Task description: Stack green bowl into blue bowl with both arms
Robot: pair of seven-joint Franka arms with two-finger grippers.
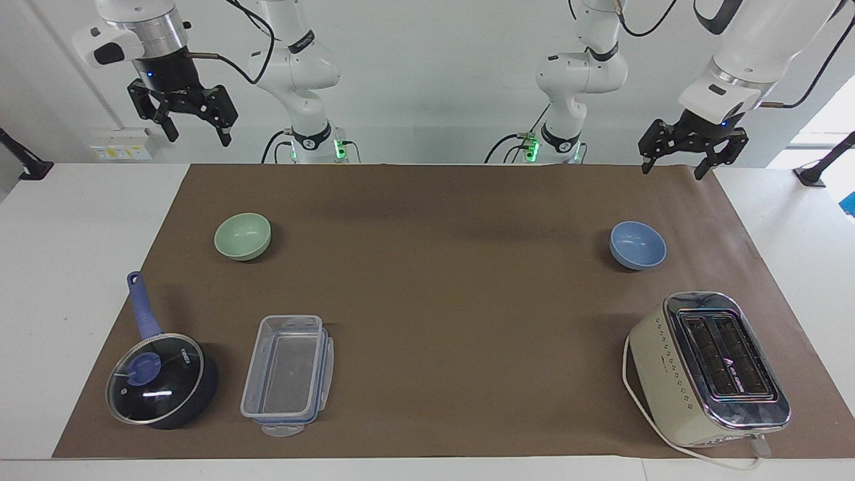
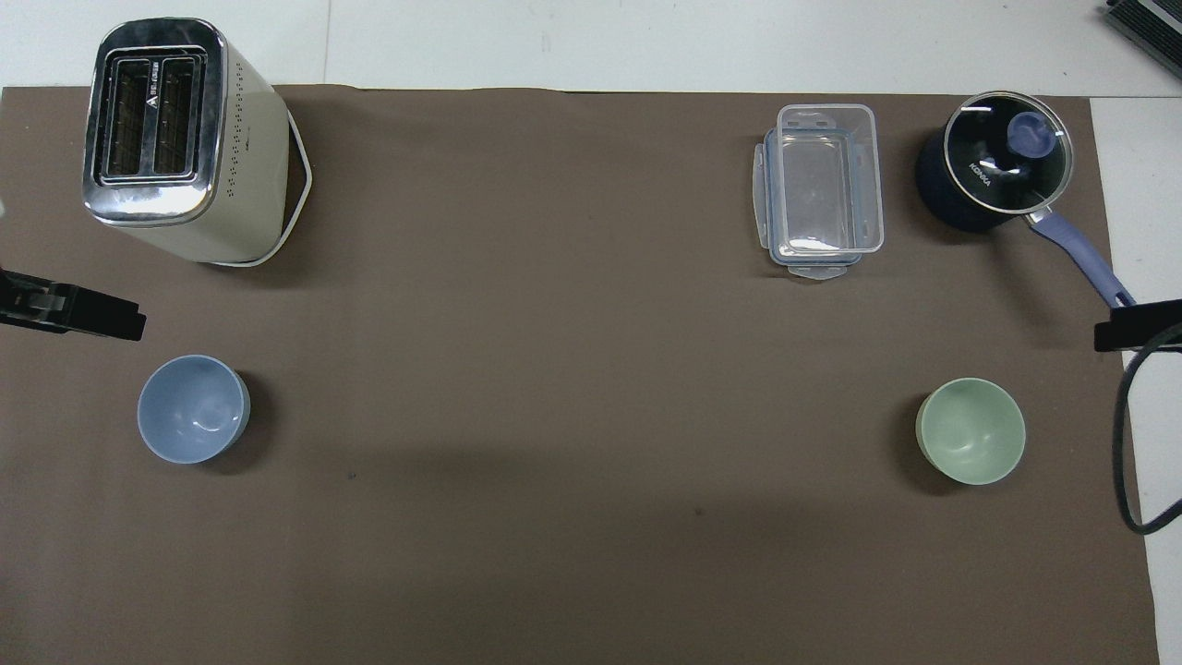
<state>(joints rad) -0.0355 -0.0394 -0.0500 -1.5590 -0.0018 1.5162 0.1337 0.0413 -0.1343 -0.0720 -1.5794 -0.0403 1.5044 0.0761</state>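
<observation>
OCCLUSION: overhead view crops both grippers at frame edges | LEFT: left gripper (image 1: 673, 167) raised upper right, fingers apart, empty | RIGHT: right gripper (image 1: 197, 133) raised upper left, fingers apart, empty

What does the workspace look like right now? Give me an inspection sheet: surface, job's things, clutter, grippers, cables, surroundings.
Surface: brown mat on a white table.
Job's things: green bowl upright toward the right arm's end; blue bowl upright toward the left arm's end; far apart, not stacked.
Clutter: lidded saucepan, clear container, both farther from the robots than the green bowl; toaster farther than the blue bowl.
Grippers: right gripper and left gripper raised, open, empty.
Cables: toaster cord on the mat; black cables on the arms.
Surroundings: white wall.
</observation>
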